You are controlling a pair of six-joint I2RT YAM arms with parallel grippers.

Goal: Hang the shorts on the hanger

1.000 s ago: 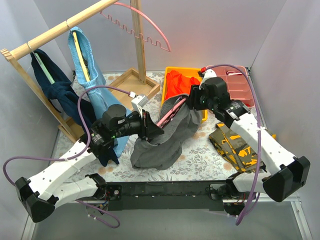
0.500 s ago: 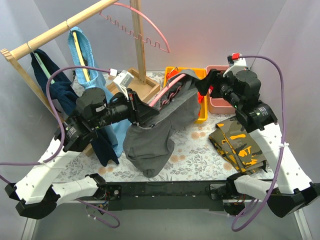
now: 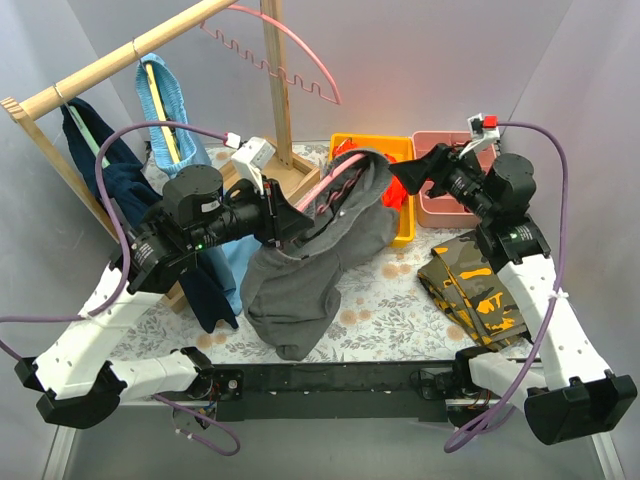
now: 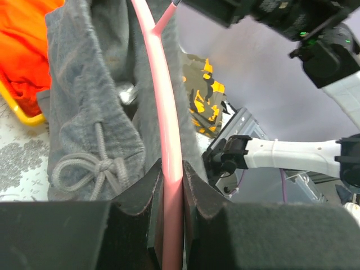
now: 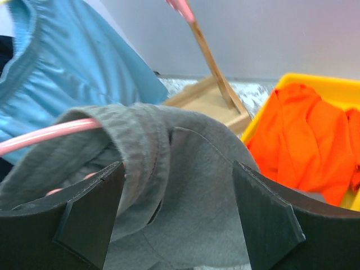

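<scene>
The dark grey shorts point(image 3: 320, 260) hang over a pink hanger point(image 3: 325, 190) held in the air above the table's middle. My left gripper point(image 3: 285, 218) is shut on the hanger's pink bar point(image 4: 167, 140), with the shorts' waistband and drawstring point(image 4: 90, 163) draped beside it. My right gripper point(image 3: 412, 172) is open and empty, just right of the shorts' raised end. In the right wrist view the shorts point(image 5: 191, 191) lie between its fingers point(image 5: 264, 219) with the pink bar point(image 5: 50, 135) poking out at left.
A wooden rack point(image 3: 120, 62) at back left carries a second pink hanger point(image 3: 290, 60), light blue shorts point(image 3: 170, 110) and a navy garment point(image 3: 110, 180). A yellow bin point(image 3: 405, 232) holds an orange garment point(image 5: 309, 140). A pink bin point(image 3: 440, 205) and camouflage cloth point(image 3: 470, 285) lie at right.
Both arms have lifted the hanger and shorts off the table. The right gripper has moved right, away from the shorts, and now stands open. The shorts hang lower from the hanger.
</scene>
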